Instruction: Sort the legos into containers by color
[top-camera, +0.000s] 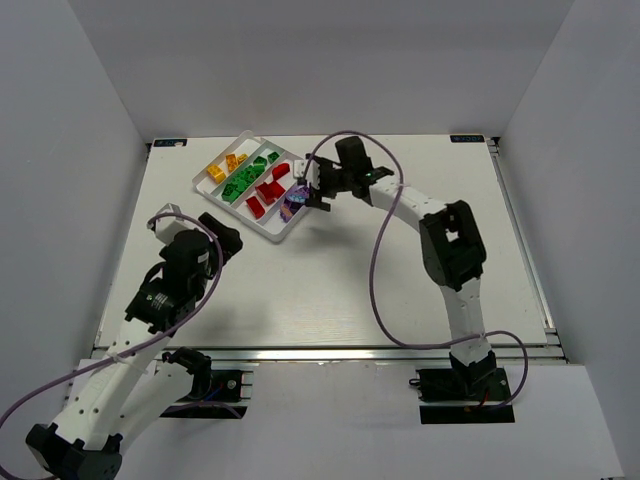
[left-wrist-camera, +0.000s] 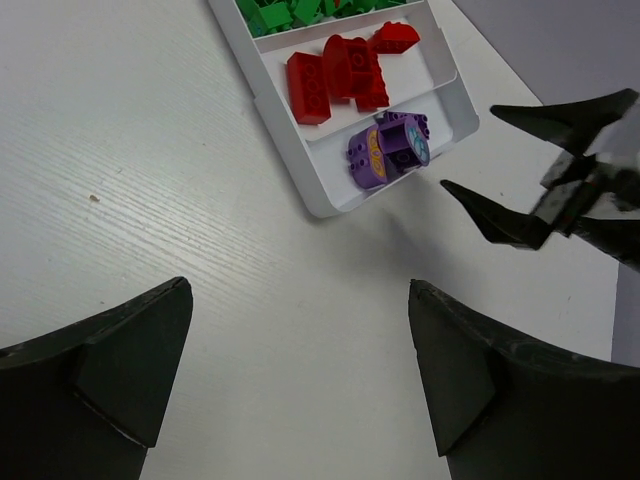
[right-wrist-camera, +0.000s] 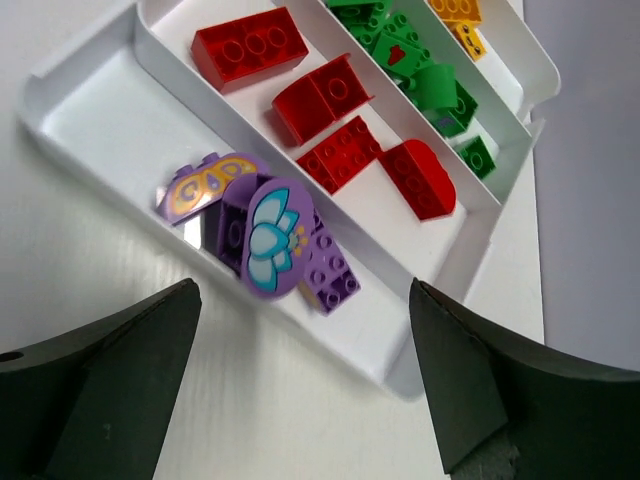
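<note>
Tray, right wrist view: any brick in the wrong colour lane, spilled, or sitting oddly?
Nothing is misplaced or spilled: each lane of the tray holds one colour. The only untidy spot is the purple bricks, heaped around the middle of their lane, with the round purple piece propped tilted on them.

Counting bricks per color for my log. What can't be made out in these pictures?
Yellow legos: tiny in top view; cut by the top edge in right wrist view.
Green legos: cut by the top edge in left wrist view.
Purple legos: piled; the round one covers others, right wrist view.
</note>
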